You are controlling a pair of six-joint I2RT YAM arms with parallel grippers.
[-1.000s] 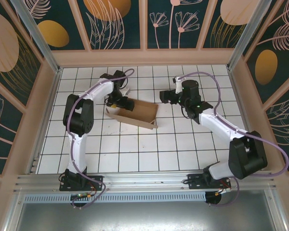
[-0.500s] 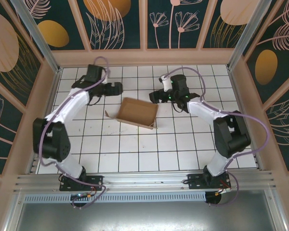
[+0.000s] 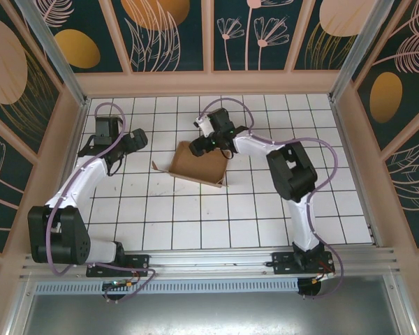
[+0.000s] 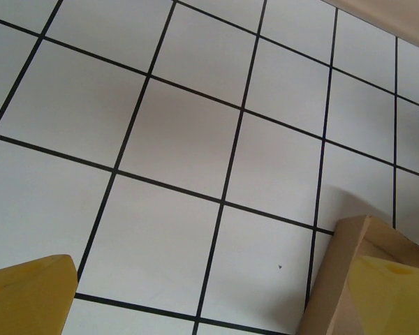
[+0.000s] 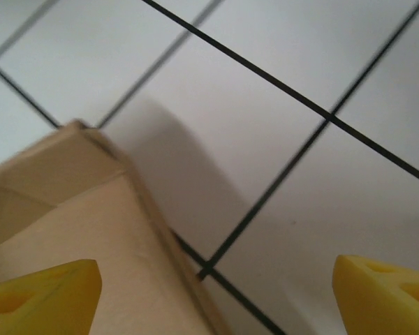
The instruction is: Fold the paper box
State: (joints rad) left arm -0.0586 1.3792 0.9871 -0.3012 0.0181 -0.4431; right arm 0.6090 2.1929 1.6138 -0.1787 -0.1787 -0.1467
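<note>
On white tiled table [image 3: 265, 209], brown cardboard paper box [image 3: 201, 166] stands unheld; left gripper [image 4: 209, 296], right gripper [image 5: 213, 293] both spread wide.

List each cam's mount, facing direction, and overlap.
Top external: above, behind the arm bases, looking down on tiled table, left arm, right arm, paper box.
Left wrist: on left arm, facing down at tiled table; left gripper open, paper box corner lower right.
Right wrist: on right arm, facing down at the paper box edge; right gripper open.
Shared: the paper box, in all three.
</note>
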